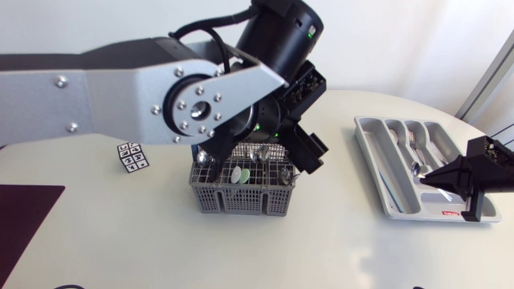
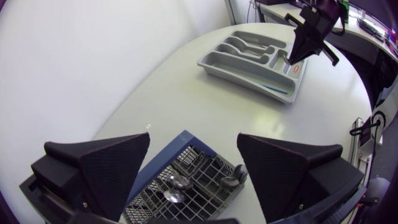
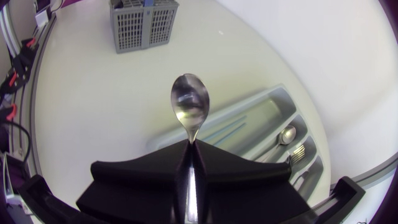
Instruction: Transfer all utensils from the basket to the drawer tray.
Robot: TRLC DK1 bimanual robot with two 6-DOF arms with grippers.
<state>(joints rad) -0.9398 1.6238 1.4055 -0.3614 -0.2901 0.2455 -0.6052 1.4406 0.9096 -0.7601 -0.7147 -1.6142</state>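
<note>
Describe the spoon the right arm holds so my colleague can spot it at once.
Find the grey drawer tray at the table's right end, with the right gripper above it. The spoon is clamped in that gripper, bowl pointing ahead. Unlike the forks and the other spoon, it lies in no compartment.

Likely a lab, fiducial cube, white table

The worktop is plain white. The basket is dark grey with a fine grid pattern, and a pale green disc shows inside it. The drawer tray is light grey with a small red label. The spoon is mirror-bright silver. The right claw and left claw are matte black. The cube is black-and-white patterned. The mat at the worktop's left edge is dark maroon.
</note>
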